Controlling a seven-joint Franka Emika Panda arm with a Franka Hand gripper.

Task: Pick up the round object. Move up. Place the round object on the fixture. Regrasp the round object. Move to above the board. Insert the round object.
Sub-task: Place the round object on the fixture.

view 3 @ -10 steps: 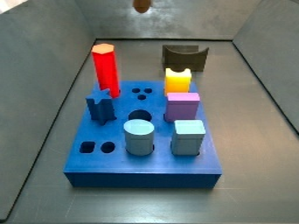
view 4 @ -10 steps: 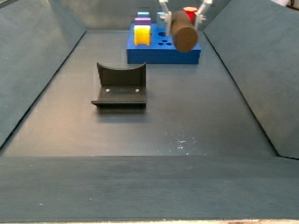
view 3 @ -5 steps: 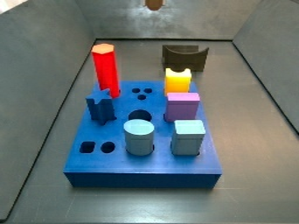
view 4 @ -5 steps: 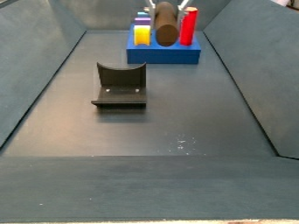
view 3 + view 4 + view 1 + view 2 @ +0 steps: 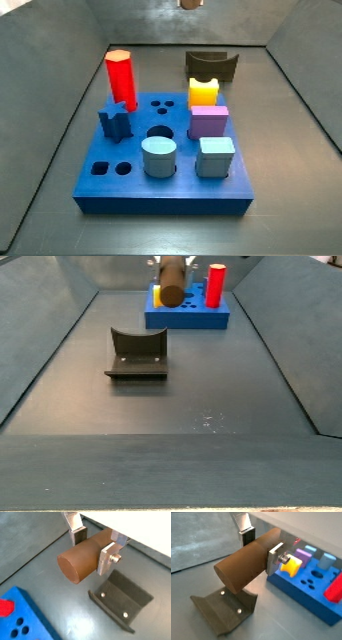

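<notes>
The round object [image 5: 80, 559], a plain brown cylinder, lies crosswise in my gripper [image 5: 92, 549], which is shut on it, one silver finger against each side. It also shows in the other wrist view as the round object [image 5: 241, 569] in the gripper [image 5: 261, 549]. It hangs in the air above the dark notched fixture [image 5: 123, 604], [image 5: 224, 609]. In a side view the round object [image 5: 171, 278] is high up, beyond the fixture [image 5: 136, 353] and in front of the blue board [image 5: 187, 320]. From the opposite side only its tip [image 5: 191, 3] shows at the top edge, beyond the fixture [image 5: 210, 66] and the board [image 5: 160, 203].
On the board stand a red hexagonal peg [image 5: 119, 75], a yellow arch [image 5: 203, 92], a purple block [image 5: 207, 122], a light-blue cylinder [image 5: 158, 157], a pale square block [image 5: 217, 157] and a blue star [image 5: 115, 118]. Sloping grey walls [image 5: 40, 346] enclose the floor.
The gripper, still shut on the round object, has carried it sideways and a little higher, away from over the board and nearer to above the fixture. Everything else is still.
</notes>
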